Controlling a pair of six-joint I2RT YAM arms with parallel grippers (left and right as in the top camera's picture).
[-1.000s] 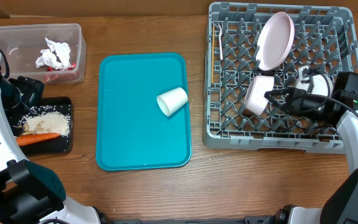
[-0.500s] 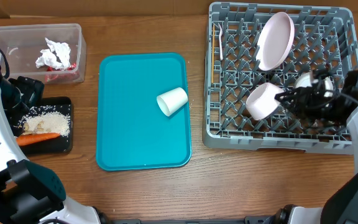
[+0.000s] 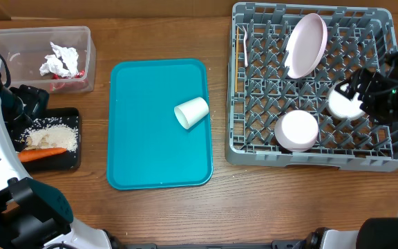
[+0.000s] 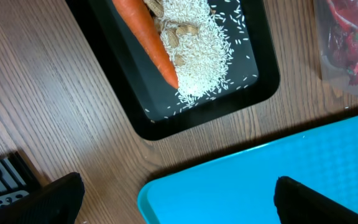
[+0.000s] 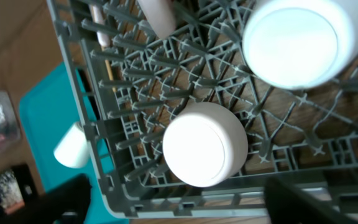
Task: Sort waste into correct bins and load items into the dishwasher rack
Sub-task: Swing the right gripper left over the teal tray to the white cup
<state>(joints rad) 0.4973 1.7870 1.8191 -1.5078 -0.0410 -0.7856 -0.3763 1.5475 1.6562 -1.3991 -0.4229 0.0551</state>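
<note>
The grey dishwasher rack [image 3: 302, 158] holds the pink-white plate [image 3: 305, 44] leaning on its pegs. It also holds two upturned white bowls, one near the front [image 3: 296, 130] and one to its right [image 3: 344, 102]. My right gripper [image 3: 365, 93] hovers open above the rack's right side, holding nothing. In the right wrist view the front bowl [image 5: 205, 144] lies just beyond the open fingers [image 5: 61, 199]. The white cup [image 3: 191, 112] lies on its side on the teal tray [image 3: 137, 159]. My left gripper [image 4: 182, 205] is open over the black tray [image 4: 166, 124] with the carrot [image 4: 148, 34] and rice [image 4: 197, 43].
The clear tub [image 3: 39, 30] at the back left holds crumpled tissue [image 3: 59, 60] and a red wrapper [image 3: 57, 86]. The black tray [image 3: 73, 160] sits in front of it. A pale utensil [image 3: 245, 47] stands in the rack's left column.
My right gripper opened and let go of the bowl, which now rests upside down near the rack's front. The right arm drew back to the right. The left arm stayed still.
</note>
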